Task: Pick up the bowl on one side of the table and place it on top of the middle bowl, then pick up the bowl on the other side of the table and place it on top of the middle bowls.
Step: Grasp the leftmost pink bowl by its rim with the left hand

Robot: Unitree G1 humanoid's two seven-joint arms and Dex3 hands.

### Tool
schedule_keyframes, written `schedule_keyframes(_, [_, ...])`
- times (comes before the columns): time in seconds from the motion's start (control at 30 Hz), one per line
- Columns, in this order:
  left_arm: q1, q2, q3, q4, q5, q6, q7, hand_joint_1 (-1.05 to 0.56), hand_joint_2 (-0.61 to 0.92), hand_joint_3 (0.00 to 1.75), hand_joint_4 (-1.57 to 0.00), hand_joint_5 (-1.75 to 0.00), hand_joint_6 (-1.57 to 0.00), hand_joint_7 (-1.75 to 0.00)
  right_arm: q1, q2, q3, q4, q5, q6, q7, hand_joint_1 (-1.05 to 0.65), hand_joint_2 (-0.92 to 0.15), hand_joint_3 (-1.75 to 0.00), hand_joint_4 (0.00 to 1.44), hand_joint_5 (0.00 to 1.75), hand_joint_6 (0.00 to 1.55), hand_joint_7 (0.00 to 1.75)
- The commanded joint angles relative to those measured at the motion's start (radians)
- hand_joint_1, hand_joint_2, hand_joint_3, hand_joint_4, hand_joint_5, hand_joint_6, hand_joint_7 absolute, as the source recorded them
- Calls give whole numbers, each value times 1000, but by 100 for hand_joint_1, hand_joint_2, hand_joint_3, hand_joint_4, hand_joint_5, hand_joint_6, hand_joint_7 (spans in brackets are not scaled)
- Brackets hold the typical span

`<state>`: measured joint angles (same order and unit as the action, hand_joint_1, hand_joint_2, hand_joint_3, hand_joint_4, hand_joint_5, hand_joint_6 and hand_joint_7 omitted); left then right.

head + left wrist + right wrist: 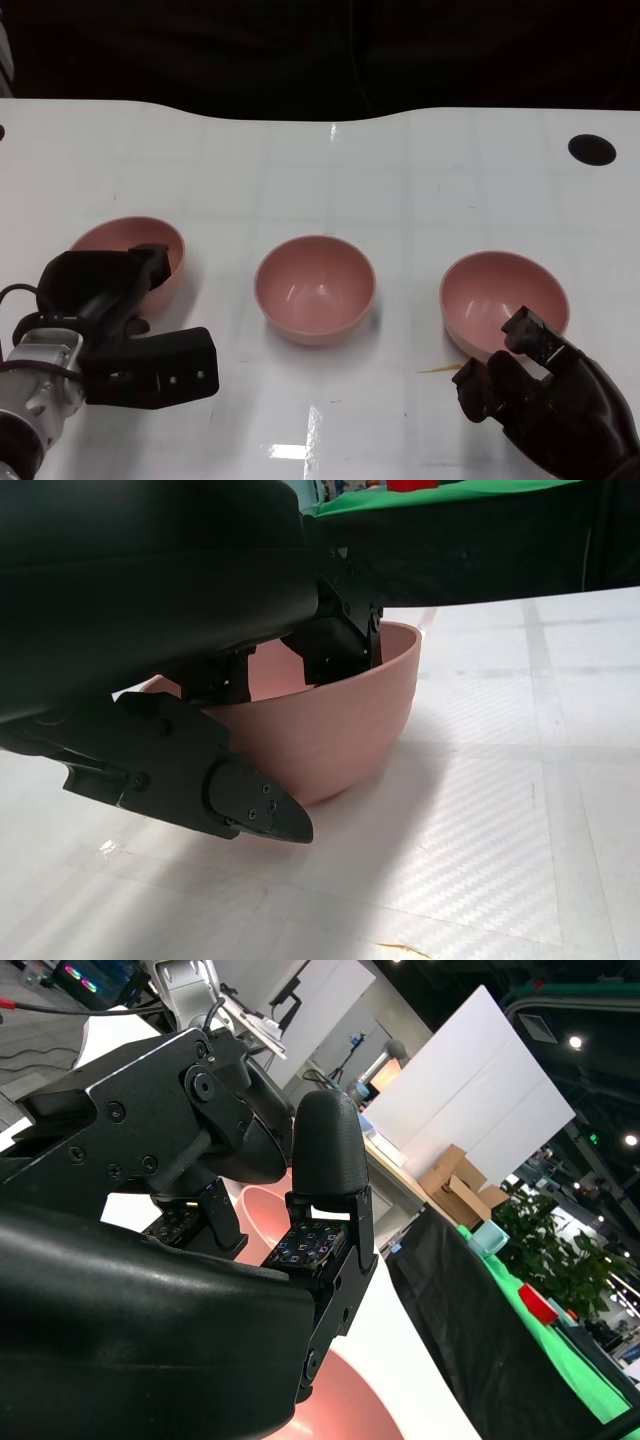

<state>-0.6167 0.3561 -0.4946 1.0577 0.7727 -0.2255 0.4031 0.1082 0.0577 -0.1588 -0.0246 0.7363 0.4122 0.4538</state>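
Three bowls: pink, set in a row across the white table [330,160], none stacked yet.
Left bowl [120,238]: sits at the table's left side, partly covered by the left hand.
Left hand [110,300]: fingers reach over the near rim into the bowl while the thumb lies outside the wall; the left wrist view shows fingertips [335,645] inside the rim, so it appears to grip the bowl, which seems to rest on the table.
Middle bowl [315,288]: upright, apart from both neighbours, untouched.
Right bowl [503,300]: upright at the right side, just beyond the right hand.
Right hand [545,395]: holds nothing, fingers nearly closed, close to the bowl's near rim.
Step in hand: likely the first pick, on the left side.
Next move: probably lift the left bowl clear, carry it rightward, and lower it centred into the middle bowl.
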Motion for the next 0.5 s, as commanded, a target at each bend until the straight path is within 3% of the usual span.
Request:
schedule_keyframes(0.03, [11, 26, 3, -34, -14, -15, -16, -4, 92, 10, -68, -175, -46, -175, 7, -7, -9, -8, 2, 2, -5, -8, -51, -120, 83, 175, 86, 140])
schedule_keyframes(0.2, [21, 47, 5, -78, -14, -41, -6, -1, 92, 8, -65, -175, -45, -175, 6, -10, -10, 0, 2, -4, 8, -9, -52, -115, 82, 175, 87, 137])
schedule_keyframes(0.4, [29, 102, 10, -284, 0, -55, -61, -2, 92, 8, -64, -175, -45, -174, 4, -13, -13, 12, 0, -8, 19, -8, -55, -114, 81, 175, 86, 137])
schedule_keyframes(0.43, [31, 112, 12, -332, -1, -46, -97, -3, 92, 8, -63, -175, -48, -167, 2, -14, -14, 17, 0, -9, 22, -8, -56, -113, 81, 175, 86, 137])
schedule_keyframes(0.5, [40, 125, 23, -405, -9, -39, -150, -5, 92, 7, -67, -163, -73, -117, -1, -15, -15, 24, -1, -12, 30, -9, -56, -111, 81, 174, 86, 136])
